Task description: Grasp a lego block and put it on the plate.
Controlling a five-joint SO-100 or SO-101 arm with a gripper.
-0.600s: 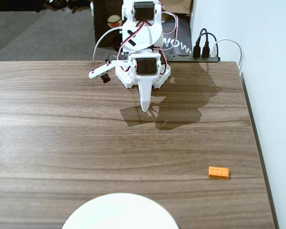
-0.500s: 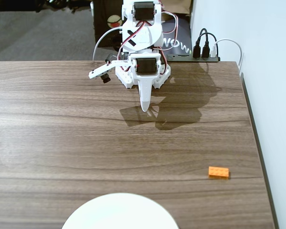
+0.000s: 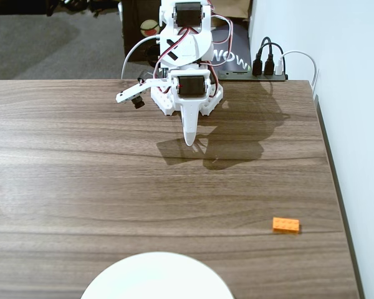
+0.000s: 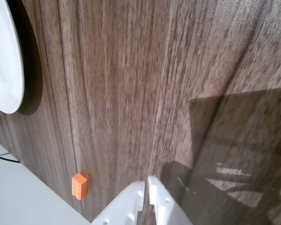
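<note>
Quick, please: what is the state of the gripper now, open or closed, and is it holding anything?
Gripper: jaws closed, holding nothing; the small orange plastic lego block lies apart on the brown wooden table.

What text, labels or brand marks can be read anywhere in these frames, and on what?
"NOW": white letters on a black object behind the arm in the fixed view; cut off by the arm, so likely part of a longer word.
Lego block, plate, table and gripper: no readable markings.
Wrist view: no text.
</note>
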